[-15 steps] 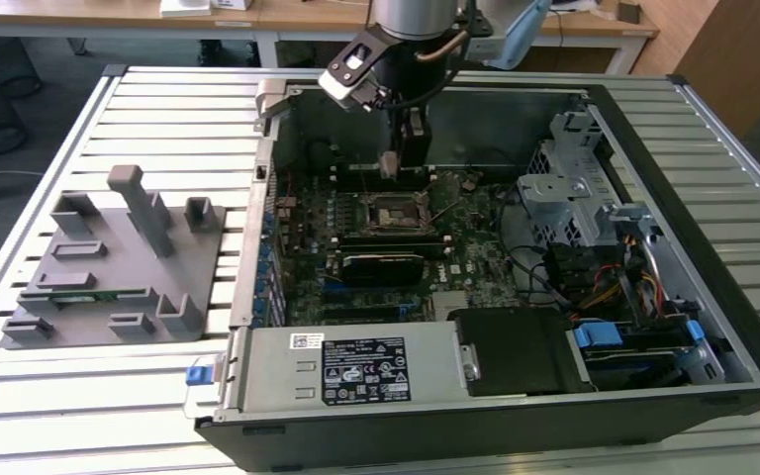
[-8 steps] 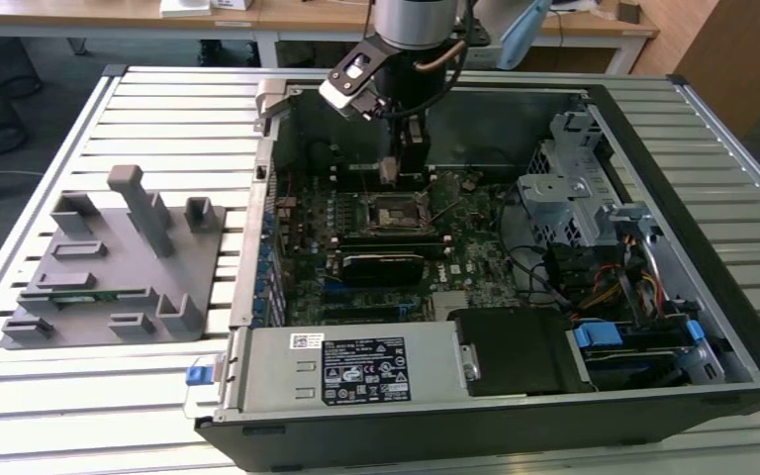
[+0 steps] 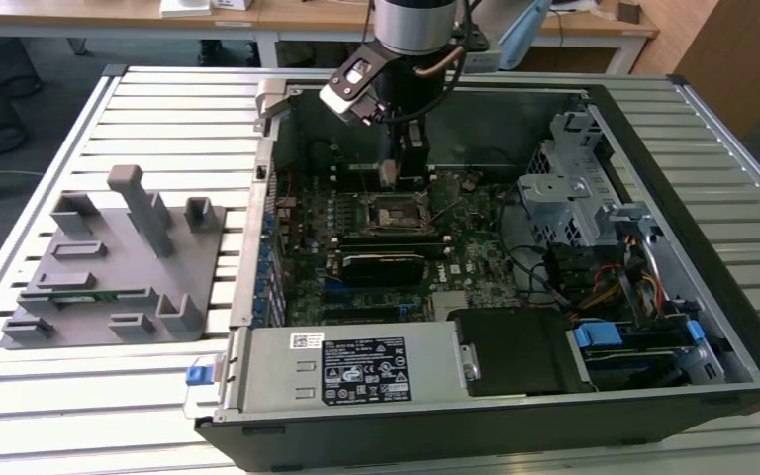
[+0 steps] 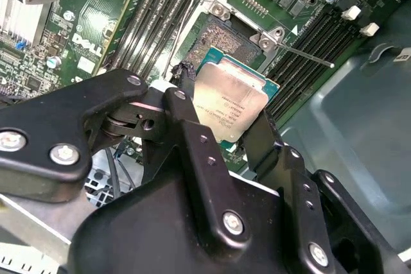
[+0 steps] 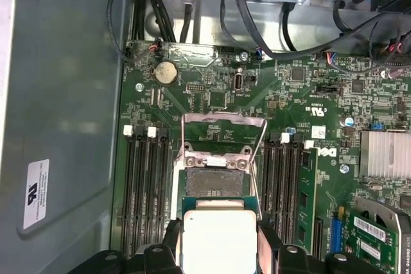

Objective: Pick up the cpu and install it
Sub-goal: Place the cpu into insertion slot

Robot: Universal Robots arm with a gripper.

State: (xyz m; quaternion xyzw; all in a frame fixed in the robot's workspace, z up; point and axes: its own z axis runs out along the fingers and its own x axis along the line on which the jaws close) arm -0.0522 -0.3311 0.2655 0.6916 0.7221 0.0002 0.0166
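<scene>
The cpu (image 4: 234, 102), a small square chip with a pale silvery top, is clamped by its edges between the black fingers of my gripper (image 4: 225, 104), which is shut on it. In the first wrist view the cpu (image 5: 218, 239) hangs just above and beside the open motherboard socket (image 5: 215, 184), whose metal load frame (image 5: 221, 134) is flipped up. The exterior view shows my gripper (image 3: 399, 174) reaching down into the open computer case, a little behind the socket (image 3: 396, 213). The socket (image 4: 226, 38) holds no chip.
Memory slots (image 5: 144, 184) flank the socket on both sides. A thin socket lever (image 4: 308, 56) sticks out sideways. Cables and a metal drive cage (image 3: 568, 193) crowd the exterior view's right. A grey plastic tray (image 3: 103, 267) with a green memory stick (image 3: 83, 294) lies outside the case.
</scene>
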